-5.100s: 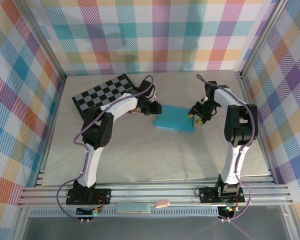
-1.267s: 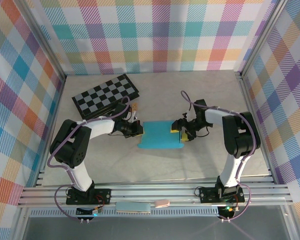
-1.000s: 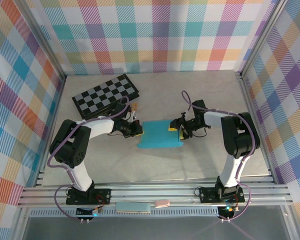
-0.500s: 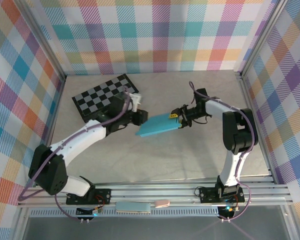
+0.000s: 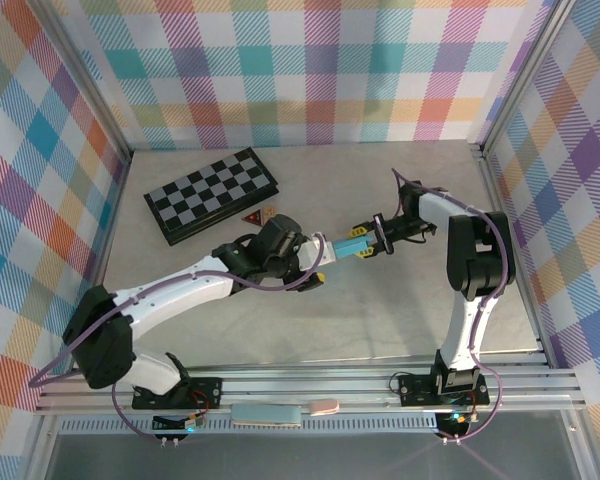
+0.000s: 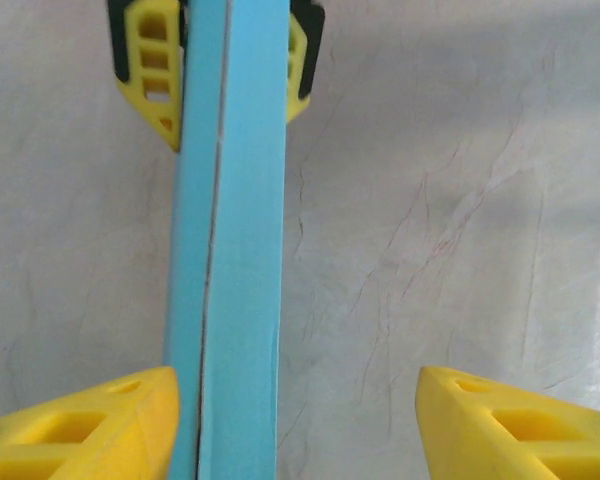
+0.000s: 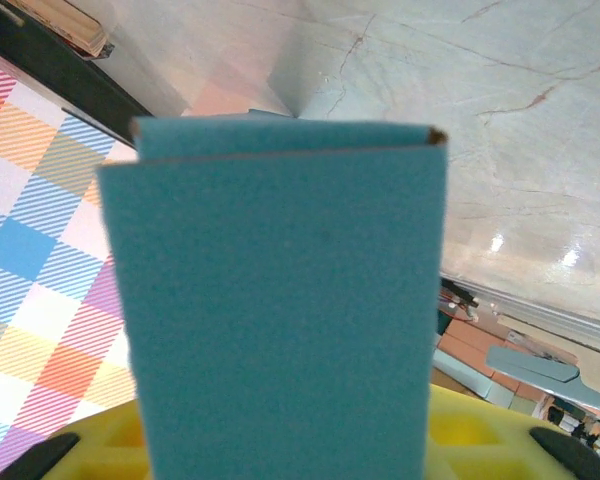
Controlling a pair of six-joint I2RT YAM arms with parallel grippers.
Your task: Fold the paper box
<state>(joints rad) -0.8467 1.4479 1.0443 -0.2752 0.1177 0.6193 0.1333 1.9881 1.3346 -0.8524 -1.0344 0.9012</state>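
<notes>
There is one paper box [image 5: 350,246], a flat turquoise piece between the two arms near the middle of the table [image 5: 380,320]. It is turned on edge, so from above it looks like a short blue strip. I cannot tell whether its lower edge touches the table.

The right gripper [image 5: 372,243] is clamped on the end of the box nearer the right arm. In the left wrist view, its two yellow fingers [image 6: 150,80] press against either side of the narrow blue edge [image 6: 230,250], and a thin seam runs down that edge. In the right wrist view, a narrow side of the box [image 7: 280,300] rises from between the yellow fingers [image 7: 480,430], with two layers of card showing along its far edge.

The left gripper [image 5: 323,262] is at the other end of the box with its jaws spread wide. One of its two fingers [image 6: 90,430] is right against the box and the other [image 6: 520,420] is well apart from it, so it grips nothing.

One black-and-grey checkerboard [image 5: 210,192] lies at the far left of the table, well apart from the box. Two small brownish pieces [image 5: 258,215] lie just beside its near edge.
</notes>
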